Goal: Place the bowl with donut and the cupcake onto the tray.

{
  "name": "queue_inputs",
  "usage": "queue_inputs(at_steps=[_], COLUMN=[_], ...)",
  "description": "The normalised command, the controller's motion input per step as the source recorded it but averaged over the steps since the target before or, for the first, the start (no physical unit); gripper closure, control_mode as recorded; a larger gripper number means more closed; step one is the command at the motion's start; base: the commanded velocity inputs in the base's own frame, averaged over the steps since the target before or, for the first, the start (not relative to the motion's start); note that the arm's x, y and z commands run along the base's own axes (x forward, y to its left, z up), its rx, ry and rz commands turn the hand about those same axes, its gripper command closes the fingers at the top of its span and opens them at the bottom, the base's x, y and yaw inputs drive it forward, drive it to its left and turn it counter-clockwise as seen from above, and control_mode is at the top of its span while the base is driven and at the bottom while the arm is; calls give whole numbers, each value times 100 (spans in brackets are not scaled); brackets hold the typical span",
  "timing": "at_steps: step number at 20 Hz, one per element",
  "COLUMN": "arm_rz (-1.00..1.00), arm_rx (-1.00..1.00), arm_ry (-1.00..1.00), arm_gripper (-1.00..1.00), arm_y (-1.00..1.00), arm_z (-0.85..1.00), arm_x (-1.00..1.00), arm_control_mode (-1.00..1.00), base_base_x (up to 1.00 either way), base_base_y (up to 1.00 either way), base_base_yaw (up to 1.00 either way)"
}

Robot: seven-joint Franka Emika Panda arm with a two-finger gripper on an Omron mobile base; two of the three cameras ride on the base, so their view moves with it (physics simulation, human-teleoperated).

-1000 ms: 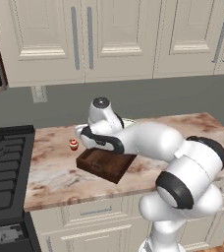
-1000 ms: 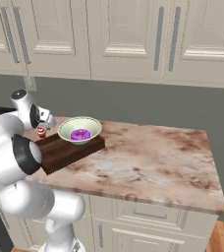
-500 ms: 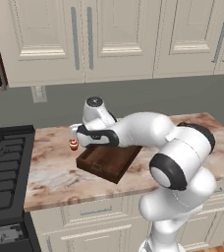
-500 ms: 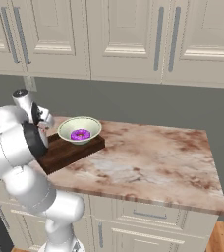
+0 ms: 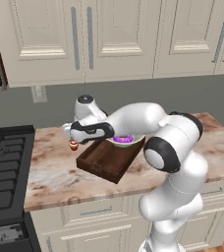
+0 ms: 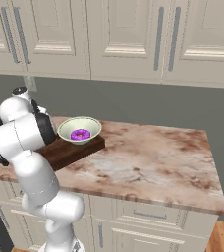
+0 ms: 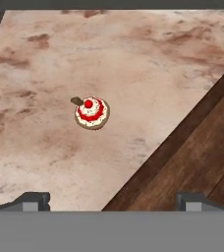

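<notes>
Bowl with donut already on tray; claw spread wide, empty, above cupcake on surface, lining up pickup.

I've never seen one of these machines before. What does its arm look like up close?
The arm is a chain of rounded, glossy white shells with dark grey bands at the joints. No cables or markings show. Its pincer ends in two small dark grey finger tips.
</notes>
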Motion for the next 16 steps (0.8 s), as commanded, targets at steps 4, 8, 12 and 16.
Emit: queue_inputs(at_steps=[4, 8, 12, 16], arm_rz=[0, 0, 0, 0], arm_rx=[2, 0, 0, 0], arm_ry=[6, 0, 0, 0], arm_gripper=[-100, -100, -100, -100], arm_y=[12, 7, 0, 4], arm_z=[-16, -28, -28, -19], arm_x=[9, 15, 21, 20], arm_control_mode=[-100, -100, -100, -100], base_base_x=[0, 0, 0, 0], base_base_y=[0, 0, 0, 0], base_base_yaw=[0, 0, 0, 0])
